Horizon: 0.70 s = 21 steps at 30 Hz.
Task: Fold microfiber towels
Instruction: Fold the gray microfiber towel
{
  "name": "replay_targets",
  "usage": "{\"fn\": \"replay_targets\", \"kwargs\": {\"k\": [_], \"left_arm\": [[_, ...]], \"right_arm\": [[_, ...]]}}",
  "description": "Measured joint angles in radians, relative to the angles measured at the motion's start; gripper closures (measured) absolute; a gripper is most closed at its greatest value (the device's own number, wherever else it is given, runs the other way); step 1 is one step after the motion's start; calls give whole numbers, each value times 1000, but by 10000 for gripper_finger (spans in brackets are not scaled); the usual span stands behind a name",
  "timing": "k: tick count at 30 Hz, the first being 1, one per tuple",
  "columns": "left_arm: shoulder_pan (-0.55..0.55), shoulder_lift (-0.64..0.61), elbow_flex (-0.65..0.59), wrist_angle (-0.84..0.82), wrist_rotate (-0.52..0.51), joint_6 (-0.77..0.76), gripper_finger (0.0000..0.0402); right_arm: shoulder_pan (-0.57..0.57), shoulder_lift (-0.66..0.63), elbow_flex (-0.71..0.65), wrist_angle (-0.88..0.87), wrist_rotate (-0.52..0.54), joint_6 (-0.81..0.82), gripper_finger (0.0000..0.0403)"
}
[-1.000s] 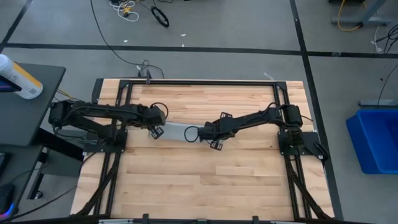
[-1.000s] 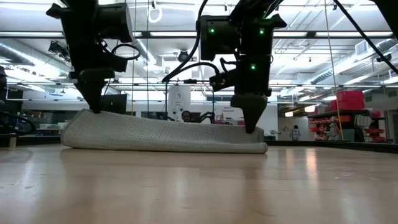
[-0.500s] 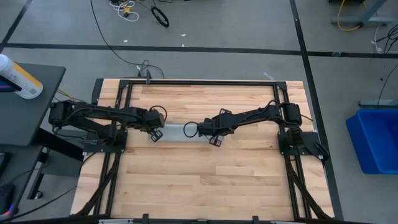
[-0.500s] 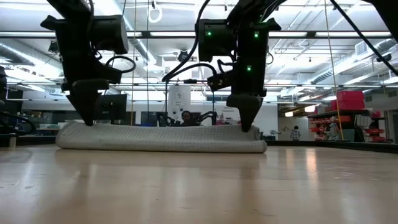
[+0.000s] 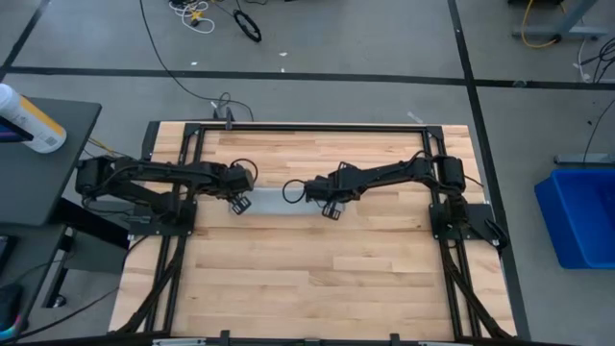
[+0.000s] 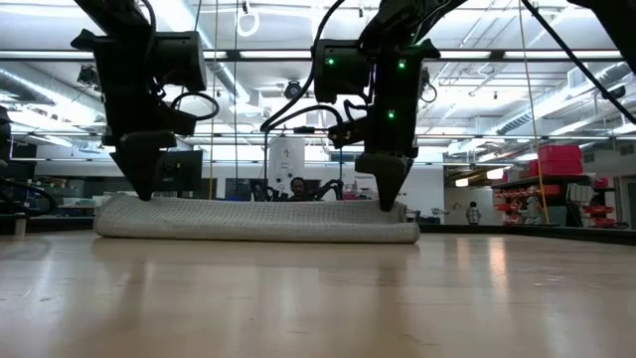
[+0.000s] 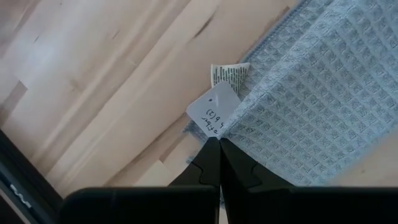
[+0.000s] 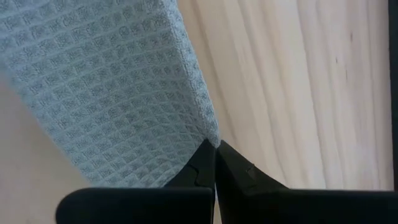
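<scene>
Pale grey-blue microfiber towel (image 6: 253, 218) lying as a folded strip mid-counter (image 5: 317, 269), left claw (image 7: 219, 144) and right claw (image 8: 215, 147) each pinched together on an end corner, seemingly to carry both corners evenly through the fold.

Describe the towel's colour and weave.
The towel is pale grey-blue with a small waffle grid, clearest in the left wrist view.

The pale grey-blue waffle-textured towel (image 5: 267, 202) lies folded into a long flat strip mid-table, white tag (image 7: 214, 114) showing.
</scene>
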Motion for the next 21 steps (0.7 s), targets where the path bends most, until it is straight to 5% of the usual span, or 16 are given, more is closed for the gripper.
{"fn": "replay_targets", "kwargs": {"k": [21], "left_arm": [[83,0,-69,76,42,44,401]], "right_arm": [[-31,0,0,78,-23,-59,403]]}}
